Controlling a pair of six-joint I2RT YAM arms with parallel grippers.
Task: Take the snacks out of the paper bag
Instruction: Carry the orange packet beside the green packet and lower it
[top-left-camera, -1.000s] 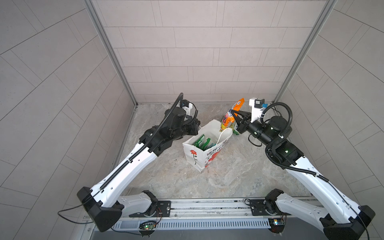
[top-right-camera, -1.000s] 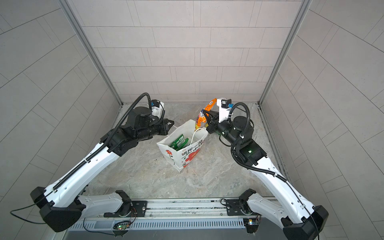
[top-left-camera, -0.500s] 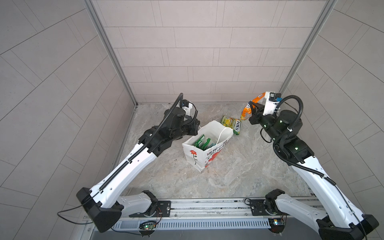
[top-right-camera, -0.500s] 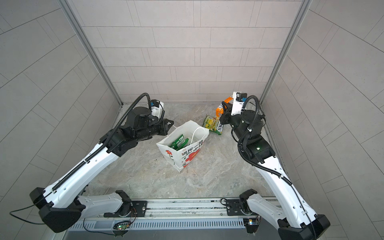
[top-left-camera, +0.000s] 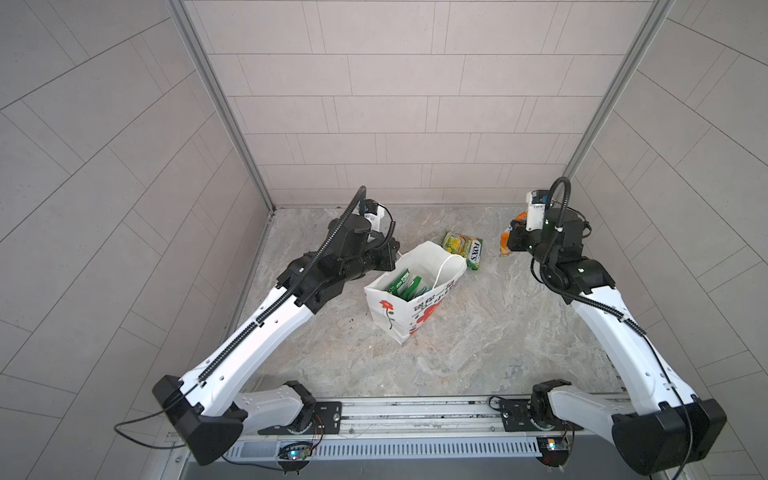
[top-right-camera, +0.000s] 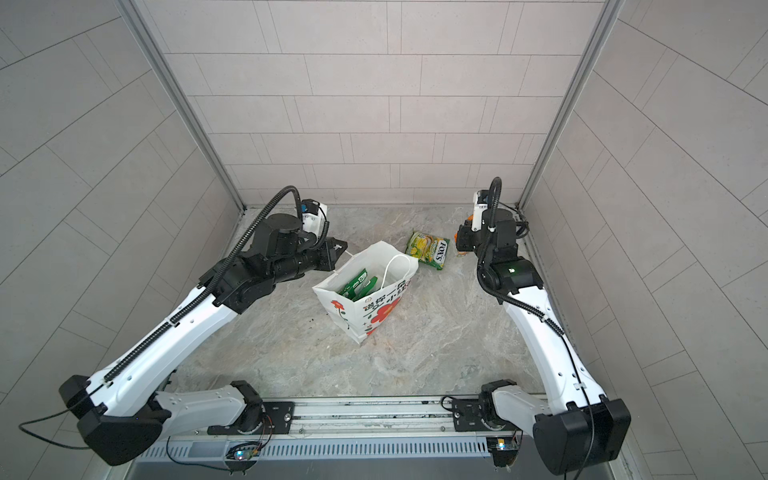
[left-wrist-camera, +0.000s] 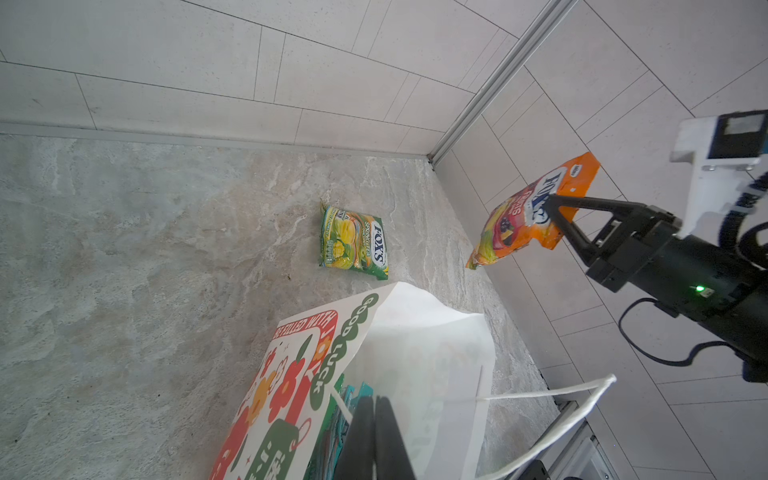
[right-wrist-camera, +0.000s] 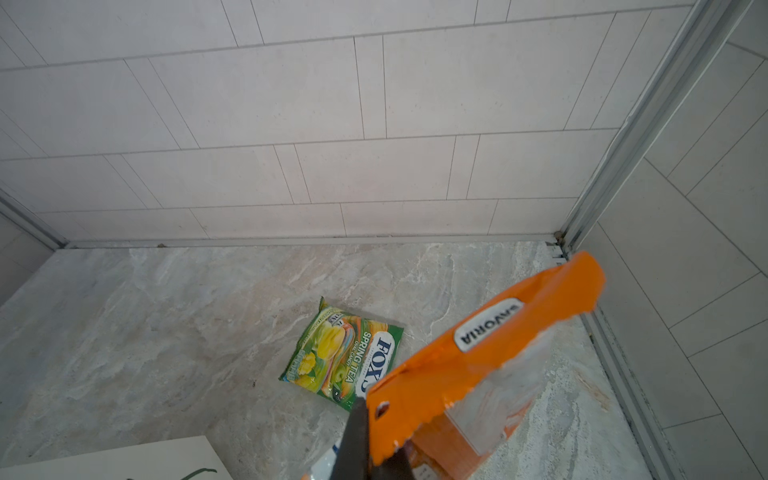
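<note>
The white paper bag (top-left-camera: 399, 316) (top-right-camera: 353, 316) (left-wrist-camera: 419, 353) with the red flower stands open mid-floor in both top views. Green and teal snacks (top-left-camera: 405, 286) (top-right-camera: 356, 284) (left-wrist-camera: 353, 395) stand inside it. One green-yellow snack packet (top-left-camera: 463, 248) (top-right-camera: 428, 249) (left-wrist-camera: 353, 243) (right-wrist-camera: 345, 353) lies flat on the floor behind the bag. My left gripper (top-left-camera: 395, 250) (top-right-camera: 343, 247) (left-wrist-camera: 376, 405) is shut at the bag's left rim, a white cord handle pinched between its fingers. My right gripper (top-left-camera: 510, 236) (top-right-camera: 460, 242) (left-wrist-camera: 555, 208) (right-wrist-camera: 370, 419) is shut on an orange snack packet (top-left-camera: 505, 241) (left-wrist-camera: 528, 216) (right-wrist-camera: 478, 365), which hangs above the floor near the back right corner.
The tiled right wall (right-wrist-camera: 685, 249) and the metal corner post (right-wrist-camera: 602, 178) stand close behind the orange packet. The bag's second cord handle (left-wrist-camera: 573, 388) loops out toward the right arm. A metal rail (top-left-camera: 415, 409) runs along the front edge.
My right gripper has carried the orange packet from above the bag's mouth to the right and back, toward the corner. The green-yellow packet behind the bag is now uncovered. The left arm has stayed put.
</note>
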